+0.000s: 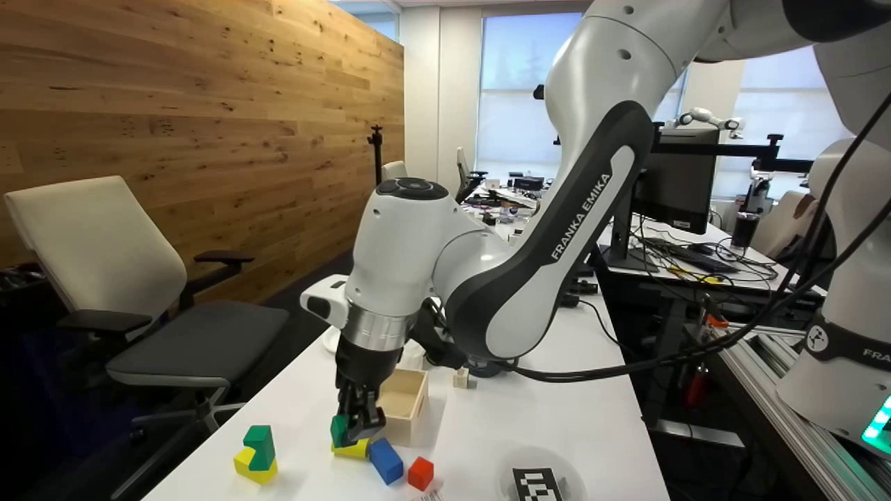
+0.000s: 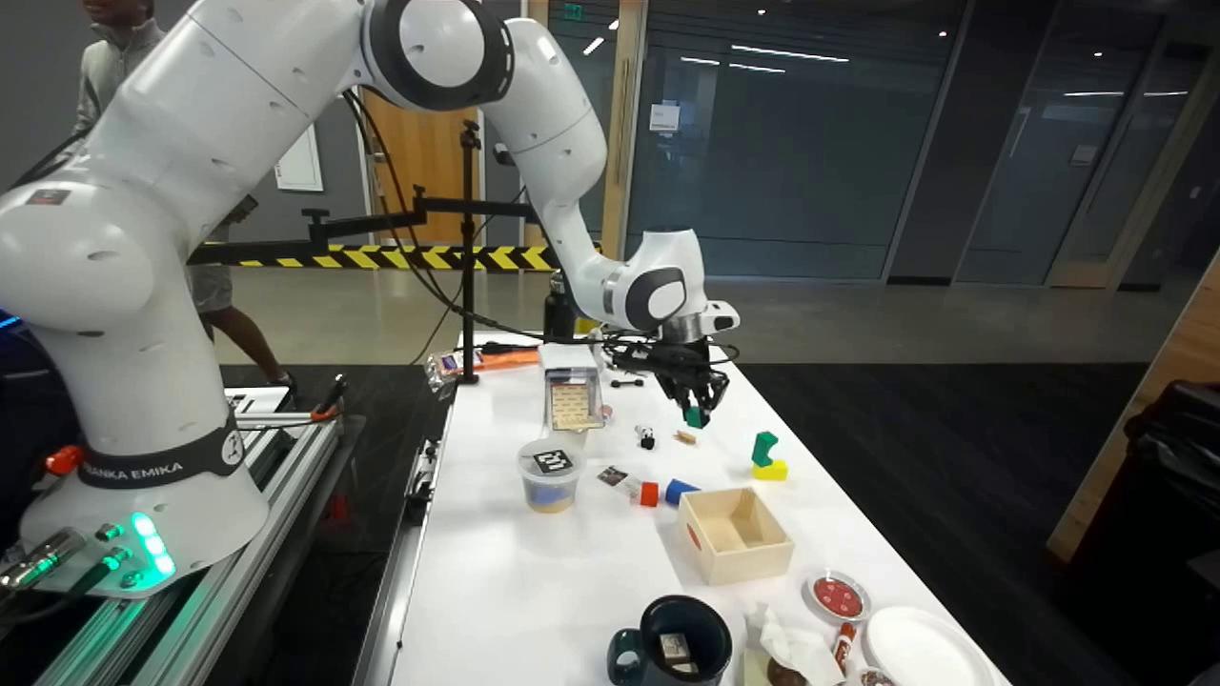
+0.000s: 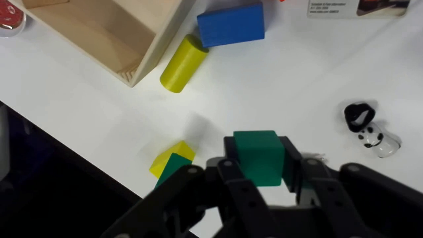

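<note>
End effector pinched a green, square-faced, probably wooden block below and right of the wrist view's centre; likely light and stiff, best held across opposite sides.

Bright windows, soft shadows on tabletop

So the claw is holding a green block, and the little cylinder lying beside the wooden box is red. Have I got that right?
Not quite: the cylinder is yellow, not red, as the wrist view shows. It does lie beside the wooden box, and the gripper is indeed holding a green block.
</note>
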You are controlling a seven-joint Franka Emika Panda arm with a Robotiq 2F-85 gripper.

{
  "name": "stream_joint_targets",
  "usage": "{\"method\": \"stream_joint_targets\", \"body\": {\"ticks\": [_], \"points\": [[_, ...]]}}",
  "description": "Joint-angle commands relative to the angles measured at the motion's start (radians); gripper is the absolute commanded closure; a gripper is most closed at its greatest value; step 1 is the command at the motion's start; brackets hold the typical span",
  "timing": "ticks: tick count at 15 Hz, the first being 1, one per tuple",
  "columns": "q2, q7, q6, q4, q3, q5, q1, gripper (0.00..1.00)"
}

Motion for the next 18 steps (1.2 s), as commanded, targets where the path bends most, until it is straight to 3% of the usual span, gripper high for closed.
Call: {"method": "stream_joint_targets", "body": {"ticks": [1, 7, 10, 18], "points": [[0.054, 0.007, -0.016, 0.090, 0.012, -0.042, -0.012, 0.91], [0.204, -0.071, -0.123, 0.376, 0.053, -0.035, -0.025, 0.91], [0.239, -0.076, -0.157, 0.463, 0.068, -0.021, -0.032, 0.91], [0.205, -0.051, -0.304, 0.425, 0.163, 0.055, -0.090, 0.91]]}}
